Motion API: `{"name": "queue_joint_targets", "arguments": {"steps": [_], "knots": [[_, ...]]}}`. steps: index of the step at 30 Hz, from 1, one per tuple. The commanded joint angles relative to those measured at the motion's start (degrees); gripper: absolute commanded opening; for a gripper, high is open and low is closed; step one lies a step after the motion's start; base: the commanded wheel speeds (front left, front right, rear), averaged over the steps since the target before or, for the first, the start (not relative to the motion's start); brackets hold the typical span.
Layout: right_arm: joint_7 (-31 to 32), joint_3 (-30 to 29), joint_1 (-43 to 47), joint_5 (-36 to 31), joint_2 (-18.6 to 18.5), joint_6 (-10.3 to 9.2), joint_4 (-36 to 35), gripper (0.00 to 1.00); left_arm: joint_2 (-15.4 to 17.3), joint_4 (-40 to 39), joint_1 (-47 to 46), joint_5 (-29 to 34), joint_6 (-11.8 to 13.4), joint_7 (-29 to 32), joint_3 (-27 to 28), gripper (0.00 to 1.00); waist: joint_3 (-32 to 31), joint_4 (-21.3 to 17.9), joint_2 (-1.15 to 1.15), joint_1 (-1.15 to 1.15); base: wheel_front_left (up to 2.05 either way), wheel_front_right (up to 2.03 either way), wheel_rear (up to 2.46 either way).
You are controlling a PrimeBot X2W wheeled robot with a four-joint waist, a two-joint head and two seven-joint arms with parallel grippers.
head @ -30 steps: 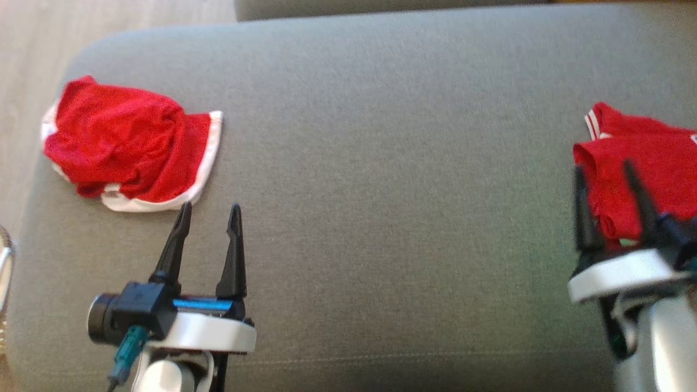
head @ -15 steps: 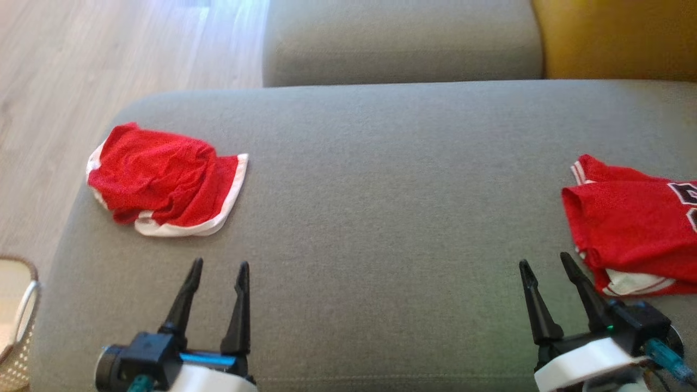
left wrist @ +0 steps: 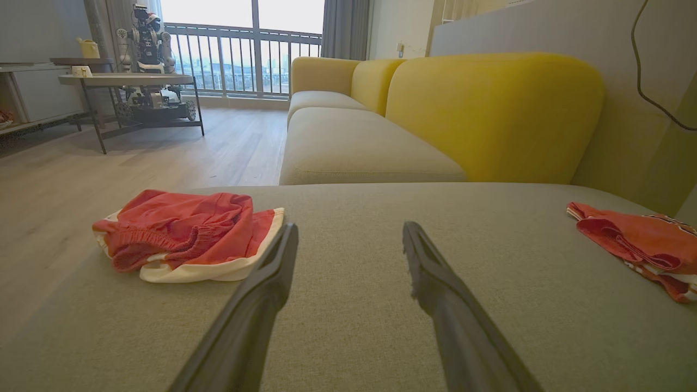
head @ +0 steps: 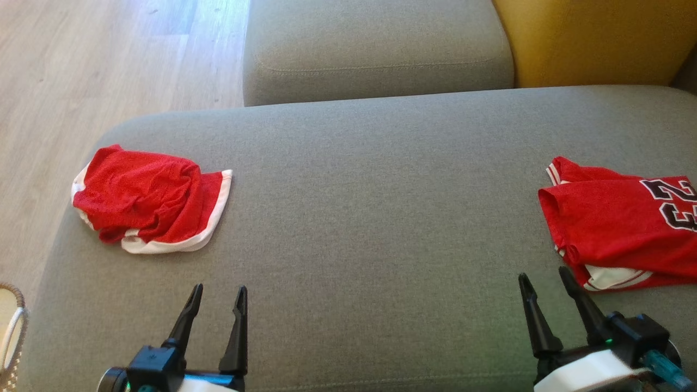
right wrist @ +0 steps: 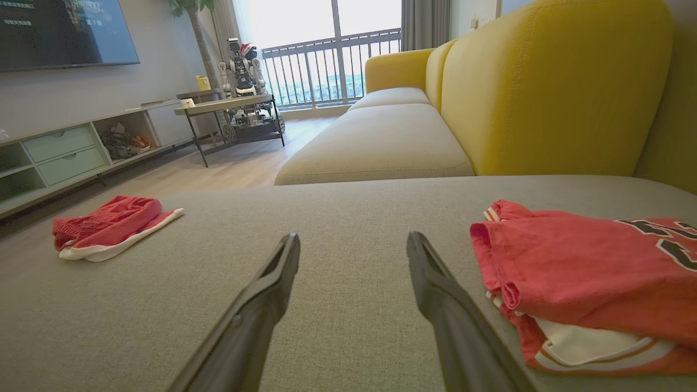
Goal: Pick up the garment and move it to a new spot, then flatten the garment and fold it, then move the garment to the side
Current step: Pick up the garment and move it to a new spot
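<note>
A: What carries it all?
B: A grey sofa cushion (head: 370, 218), wood floor (head: 109, 54) past its left edge.
A: Claws?
B: Left claw (head: 220, 287) and right claw (head: 543, 272) both spread, empty. Red shorts (head: 141, 196) crumpled by the left edge, jersey (head: 610, 223) at the right.

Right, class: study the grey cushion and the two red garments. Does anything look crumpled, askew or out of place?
The red shorts at the left end of the cushion lie crumpled in a heap, close to the edge. The red jersey at the right end is folded, with a white layer poking out underneath. Nothing looks damaged.
</note>
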Motion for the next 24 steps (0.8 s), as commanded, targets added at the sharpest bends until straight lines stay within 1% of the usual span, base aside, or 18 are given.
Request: {"name": "queue_joint_targets", "arguments": {"steps": [1, 8, 14, 21, 24], "knots": [[-0.53, 0.90, -1.21, 0.24, -0.63, -0.02, -2.20, 1.00, -0.27, -1.68, -2.05, -0.13, 0.48, -0.70, 2.01, 1.00, 0.01, 0.01, 0.00, 0.01, 0.00, 0.00, 0.00], [-0.53, 0.66, -1.23, 0.59, -0.63, -0.02, -2.65, 1.00, -0.27, -0.10, -2.04, -0.67, 0.74, -0.70, 2.19, 1.00, 0.12, 0.34, 0.00, 0.01, 0.00, 0.00, 0.00], [-0.53, 0.57, -1.17, 0.68, -0.63, -0.02, -2.75, 1.00, -0.27, 0.35, -2.29, -0.58, 0.85, -0.70, 2.46, 1.00, 0.13, 1.47, 0.00, 0.01, 0.00, 0.00, 0.00], [-0.53, 0.80, -0.85, 0.88, -0.63, -0.02, -2.91, 1.00, -0.27, 0.39, -2.27, -0.72, 1.15, -0.70, 2.60, 1.00, 0.19, 4.02, 0.00, 0.01, 0.00, 0.00, 0.00], [-0.53, 1.19, -0.89, 1.03, -0.63, -0.02, -3.08, 1.00, -0.27, -0.17, -2.41, -0.39, 1.23, -0.70, 2.61, 1.00, 0.57, 6.38, 0.00, 0.01, 0.00, 0.00, 0.00]]}}
